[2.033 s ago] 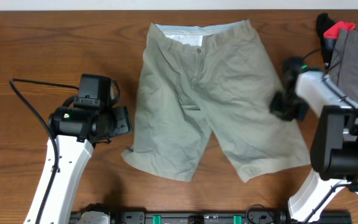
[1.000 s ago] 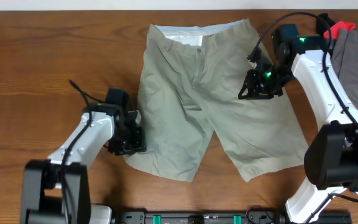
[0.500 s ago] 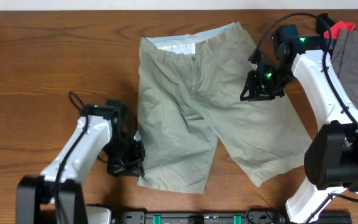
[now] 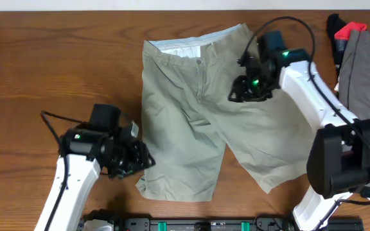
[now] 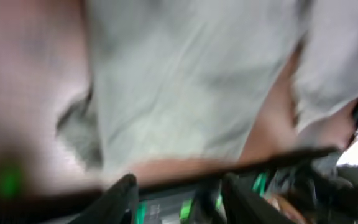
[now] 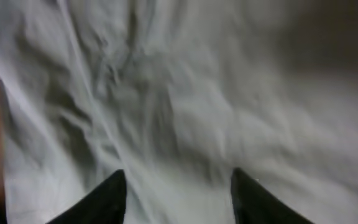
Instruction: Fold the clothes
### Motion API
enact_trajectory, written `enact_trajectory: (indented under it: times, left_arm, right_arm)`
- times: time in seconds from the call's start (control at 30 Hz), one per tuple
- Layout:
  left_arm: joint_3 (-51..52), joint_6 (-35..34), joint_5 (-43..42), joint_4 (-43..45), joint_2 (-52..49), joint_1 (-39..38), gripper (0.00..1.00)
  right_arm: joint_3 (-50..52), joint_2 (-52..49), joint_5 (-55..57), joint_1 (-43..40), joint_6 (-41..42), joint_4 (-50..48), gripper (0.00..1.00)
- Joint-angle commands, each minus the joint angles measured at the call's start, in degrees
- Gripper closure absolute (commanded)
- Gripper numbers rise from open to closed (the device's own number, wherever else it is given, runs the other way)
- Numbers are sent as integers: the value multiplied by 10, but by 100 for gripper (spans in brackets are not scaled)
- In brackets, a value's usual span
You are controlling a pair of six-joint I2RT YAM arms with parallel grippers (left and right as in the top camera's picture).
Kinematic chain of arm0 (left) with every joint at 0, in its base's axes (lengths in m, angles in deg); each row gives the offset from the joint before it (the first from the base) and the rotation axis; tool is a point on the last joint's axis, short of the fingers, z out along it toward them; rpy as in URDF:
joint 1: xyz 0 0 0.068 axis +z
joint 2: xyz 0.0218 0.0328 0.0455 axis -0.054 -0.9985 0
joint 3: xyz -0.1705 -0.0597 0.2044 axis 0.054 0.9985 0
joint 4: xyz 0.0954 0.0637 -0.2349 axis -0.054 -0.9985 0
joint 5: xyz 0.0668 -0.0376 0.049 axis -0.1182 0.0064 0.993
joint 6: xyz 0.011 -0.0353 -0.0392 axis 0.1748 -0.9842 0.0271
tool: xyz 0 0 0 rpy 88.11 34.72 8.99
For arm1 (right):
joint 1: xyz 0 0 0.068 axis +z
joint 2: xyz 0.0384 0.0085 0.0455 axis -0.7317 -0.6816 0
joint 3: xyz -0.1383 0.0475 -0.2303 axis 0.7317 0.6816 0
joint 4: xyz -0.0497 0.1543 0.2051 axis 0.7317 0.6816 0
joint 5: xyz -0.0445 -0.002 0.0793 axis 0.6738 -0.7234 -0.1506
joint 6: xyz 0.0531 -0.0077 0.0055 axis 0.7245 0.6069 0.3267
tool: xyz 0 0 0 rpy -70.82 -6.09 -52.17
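Observation:
The khaki shorts (image 4: 198,109) lie flat on the wooden table (image 4: 56,70), pale-blue waistband lining (image 4: 182,45) at the far edge, both legs towards me. My left gripper (image 4: 141,159) hovers at the outer edge of the left leg, near its hem. It is open and holds nothing. In the blurred left wrist view the shorts (image 5: 185,81) fill the top, above my left gripper (image 5: 179,196). My right gripper (image 4: 237,92) hangs over the right hip, open. The right wrist view shows creased fabric (image 6: 185,93) under my right gripper (image 6: 180,190), with nothing pinched.
A darker grey garment (image 4: 368,70) lies at the right edge of the table, with a black and red cloth (image 4: 347,29) behind it. A black rail with green clips (image 4: 204,224) runs along the front edge. The right arm's cable (image 4: 288,22) arcs above the waistband.
The shorts were dragged a little left and towards me. The right gripper has since opened; the left one has closed partway and moved towards the leg hem and the right one has shifted left over the hip.

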Motion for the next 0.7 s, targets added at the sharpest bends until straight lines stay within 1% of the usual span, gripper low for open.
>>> enact_trajectory:
  times: [0.0,0.03,0.07,0.1,0.13,0.17,0.23,0.37,0.5,0.67]
  left_arm:
    - [-11,9,18,47,15,0,50]
    - [-11,9,23,61,15,0,49]
    - [-11,9,25,70,13,0,49]
    - [-11,9,25,78,11,0,48]
    - [-11,9,25,81,9,0,49]
    - [-11,9,26,82,7,0,48]
    - [-11,9,25,80,7,0,49]
    - [-11,9,19,77,7,0,49]
    - [-11,9,15,77,7,0,49]
    - [-11,9,15,77,7,0,49]
  right_arm:
    - [38,2,-30,41,29,-88,42]
    - [45,-1,-19,53,40,-122,39]
    - [48,-3,-3,63,58,-147,39]
    - [48,-8,17,75,79,-178,40]
    - [48,-11,29,82,83,-197,43]
    - [48,-15,46,92,94,-221,45]
    - [48,-24,78,104,120,-247,48]
    - [48,-50,179,118,177,-260,49]
    - [48,-84,184,118,182,-287,49]
    - [48,-116,145,118,190,-343,50]
